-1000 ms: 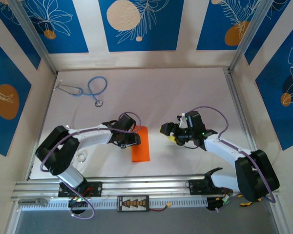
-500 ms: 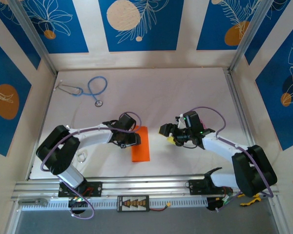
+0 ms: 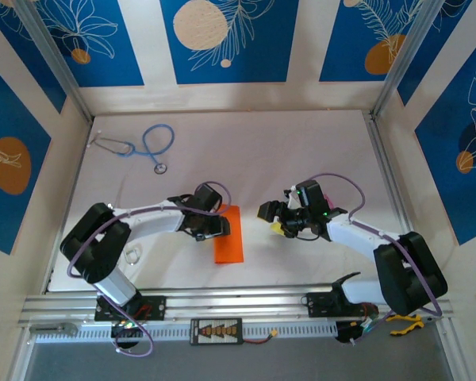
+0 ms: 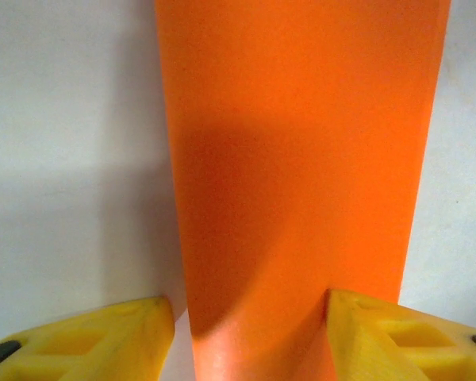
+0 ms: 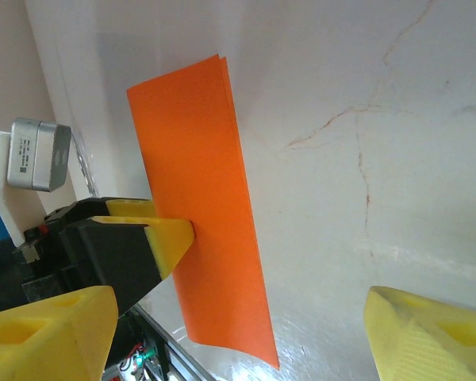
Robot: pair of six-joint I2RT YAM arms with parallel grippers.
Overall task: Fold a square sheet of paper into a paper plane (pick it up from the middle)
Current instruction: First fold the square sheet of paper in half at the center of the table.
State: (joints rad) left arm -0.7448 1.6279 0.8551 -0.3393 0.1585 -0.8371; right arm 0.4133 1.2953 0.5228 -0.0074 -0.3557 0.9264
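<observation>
The square sheet of paper (image 3: pixel 229 238) lies flat on the white table, folded into a narrow bright orange strip. My left gripper (image 3: pixel 220 227) rests low at the strip's left long edge and is open. In the left wrist view the paper (image 4: pixel 301 159) runs away from the gripper (image 4: pixel 250 337); one yellow fingertip (image 4: pixel 103 341) is on the bare table and the other overlaps the paper's right side. My right gripper (image 3: pixel 272 219) hovers open to the right of the strip, with nothing in it. Its wrist view shows the paper (image 5: pixel 202 198) with the left gripper's fingertip (image 5: pixel 170 234) against it.
A blue stethoscope (image 3: pixel 148 148) lies at the back left of the table. A small clear ring-like thing (image 3: pixel 132 255) sits beside the left arm's base. A metal rail (image 3: pixel 238 300) runs along the near edge, and walls close in the table's sides.
The right arm has shifted a little to the left, its elbow drawing in. The left gripper and the orange paper stay where they were.
</observation>
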